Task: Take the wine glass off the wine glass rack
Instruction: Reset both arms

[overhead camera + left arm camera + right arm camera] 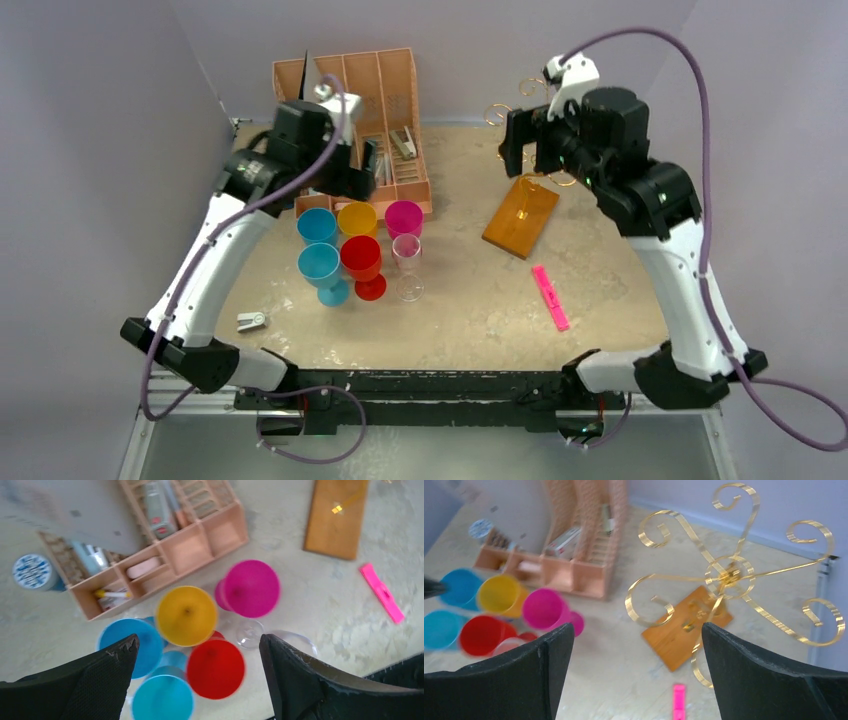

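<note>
My left gripper hangs with its jaws spread wide and nothing between them, above a cluster of glasses at centre left of the overhead view. In its wrist view the two black fingers fill the lower corners, and the glasses sit between and above them. The clear wine glass stands upright on the table, just right of the red glass and just below the magenta glass in the overhead frame. A yellow glass and two blue glasses crowd in to the left. My right gripper is wide open too and holds nothing. In its wrist view the wine glass rack spreads its curly gold wire arms across the upper right, and its wooden base lies flat below them at centre. Overhead, that base sits right of centre, well apart from the wine glass. A pink-tan organiser stands at top centre left, and a pink strip lies below the base.
</note>
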